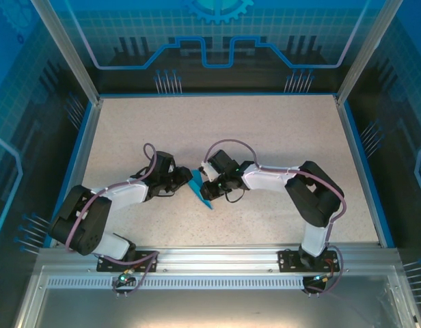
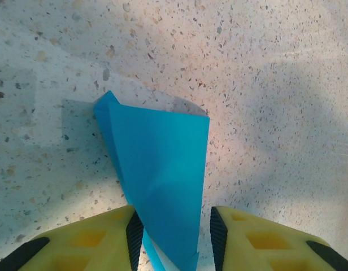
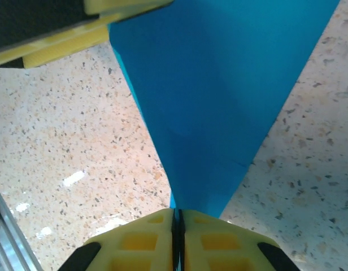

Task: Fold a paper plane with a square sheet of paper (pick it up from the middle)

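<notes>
**Paper** (image 1: 200,191): teal-blue, folded, one layer doubled along an edge, tapering from a broad end to a narrow one. It is in the middle of the tabletop's width, in the near half, held between the two tools. Whether any part of it rests on the surface cannot be told.

**Left tool** (image 2: 174,212): yellow fingers with black pads, jaws standing partly apart. The narrowing paper passes between them. The left-hand pad (image 2: 134,231) lies against the sheet, and a slim strip of tabletop shows between the sheet and the other pad. No firm grip is visible.

**Right tool** (image 3: 178,213): jaws pressed together with only a hairline seam between them, pinching the paper's narrow end. The sheet fans out broad beyond the fingertips, and a left-tool finger meets it at its far side.

**Tabletop** (image 1: 265,130): pale speckled surface with a blue border. The two tools face each other across the paper.
</notes>
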